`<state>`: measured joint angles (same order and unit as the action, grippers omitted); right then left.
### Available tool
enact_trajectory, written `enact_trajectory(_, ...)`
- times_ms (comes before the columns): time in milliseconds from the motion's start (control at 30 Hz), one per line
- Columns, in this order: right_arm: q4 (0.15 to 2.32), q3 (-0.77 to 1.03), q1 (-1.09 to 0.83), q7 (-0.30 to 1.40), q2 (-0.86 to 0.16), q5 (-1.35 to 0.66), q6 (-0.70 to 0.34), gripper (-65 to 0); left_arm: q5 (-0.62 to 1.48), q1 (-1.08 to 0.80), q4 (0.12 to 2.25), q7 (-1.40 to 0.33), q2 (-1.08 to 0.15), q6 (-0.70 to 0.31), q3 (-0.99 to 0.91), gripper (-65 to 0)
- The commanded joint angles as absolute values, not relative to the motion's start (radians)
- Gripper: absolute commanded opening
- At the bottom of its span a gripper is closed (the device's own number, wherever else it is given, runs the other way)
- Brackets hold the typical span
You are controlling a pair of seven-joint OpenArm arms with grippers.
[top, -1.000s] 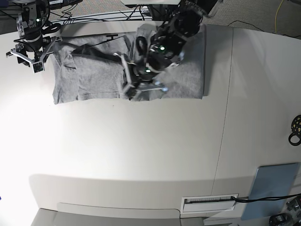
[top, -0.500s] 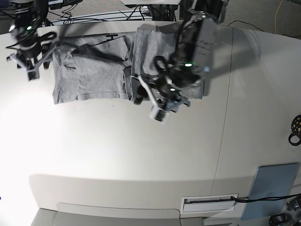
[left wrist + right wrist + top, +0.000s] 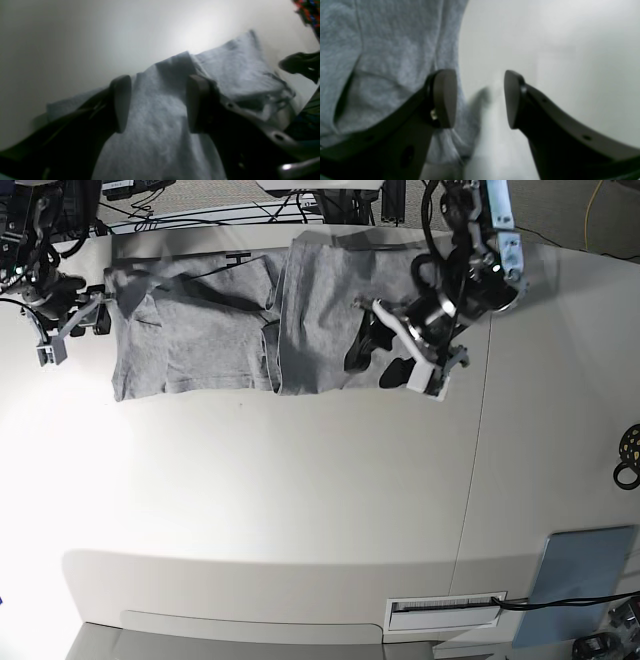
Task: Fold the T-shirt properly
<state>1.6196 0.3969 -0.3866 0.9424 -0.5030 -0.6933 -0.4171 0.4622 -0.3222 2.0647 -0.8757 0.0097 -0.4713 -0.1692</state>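
Note:
The heather-grey T-shirt (image 3: 220,330) lies spread along the table's far side, with a raised fold line near its middle. My left gripper (image 3: 378,362) hovers open over the T-shirt's right half. In the left wrist view its fingers (image 3: 121,103) straddle grey cloth (image 3: 155,130) without pinching it. My right gripper (image 3: 72,335) stands open just off the T-shirt's left edge. In the right wrist view the open gripper (image 3: 478,98) has the cloth edge (image 3: 382,62) under its left finger and bare table under the right one.
Cables (image 3: 200,215) run along the table's far edge behind the shirt. A black ring-shaped object (image 3: 628,455) sits at the right edge, a blue-grey panel (image 3: 585,580) at the near right. A seam (image 3: 485,430) crosses the white tabletop.
My left arm swung from the shirt's middle fold to its right half and its gripper opened. The right gripper came down slightly and turned, staying beside the shirt's left edge.

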Motion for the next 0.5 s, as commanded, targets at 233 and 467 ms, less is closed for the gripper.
enact_trajectory(233,1.475,0.406,-0.282,1.094,-0.524,-0.939,-0.522,-34.9,0.476,-0.34,2.103,-0.854,0.014,-0.473,-0.186,-29.4)
enact_trajectory(467,1.355,0.407,-0.232,1.142,-0.524,-1.052,-0.547,-34.9,0.472,-0.341,2.103,-0.854,0.014,-0.473,-0.186,-29.4)
